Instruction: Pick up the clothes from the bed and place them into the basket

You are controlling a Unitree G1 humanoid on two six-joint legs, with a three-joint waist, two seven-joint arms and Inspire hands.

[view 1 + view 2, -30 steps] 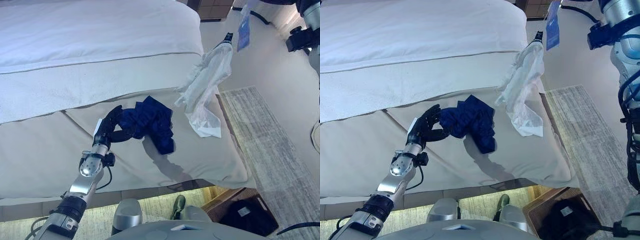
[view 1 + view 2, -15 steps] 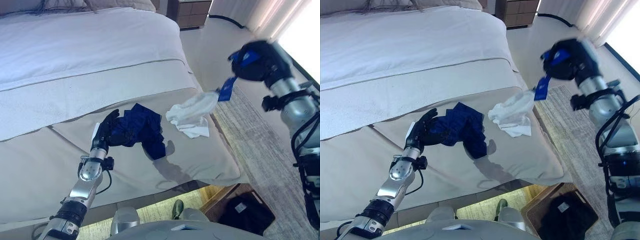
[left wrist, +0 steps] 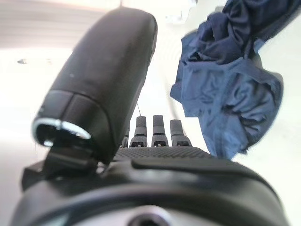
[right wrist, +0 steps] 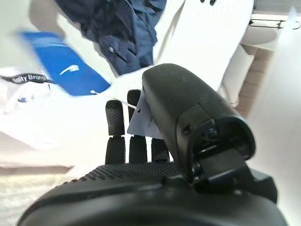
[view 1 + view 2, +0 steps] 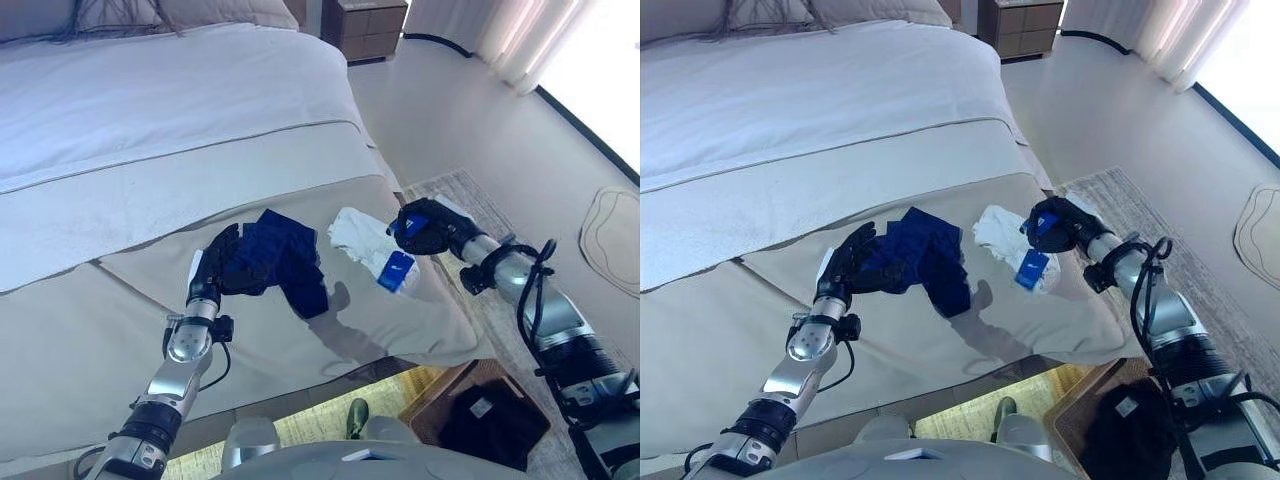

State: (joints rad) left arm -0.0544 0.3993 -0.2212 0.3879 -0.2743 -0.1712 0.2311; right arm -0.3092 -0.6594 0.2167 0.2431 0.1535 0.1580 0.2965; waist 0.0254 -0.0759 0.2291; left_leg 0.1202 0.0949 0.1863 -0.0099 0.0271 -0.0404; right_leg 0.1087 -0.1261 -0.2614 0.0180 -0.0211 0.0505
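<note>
Right now the left hand point(image 5: 218, 262) is held above the beige bed cover point(image 5: 90, 330) with its fingers straight and relaxed, their tips at the near edge of a crumpled navy garment point(image 5: 283, 256). In the left wrist view the fingers point(image 3: 153, 128) stand in an uncurled row and the navy cloth lies just past them and off to one side, not gripped.

Farther along the cover, on the side of the navy garment away from the left hand, lies a white garment point(image 5: 360, 238), bunched flat on the bed. The right hand point(image 5: 424, 227) is held above it, at the bed's edge. Its fingers point(image 4: 115, 128) look straight in the right wrist view, with a small white tag pinched between them and the thumb. A blue tag point(image 5: 398, 270) on a thin string is just below this hand, over the white cloth; the string runs to the pinched white tag in the wrist view.

Both garments are on the bed, close together but not overlapping. The basket point(image 5: 486, 420), brown with something dark inside, stands on the floor below the right arm, by the corner of the bed, on a grey rug point(image 5: 480, 200). White bedding point(image 5: 170, 110) covers the bed beyond both hands.
</note>
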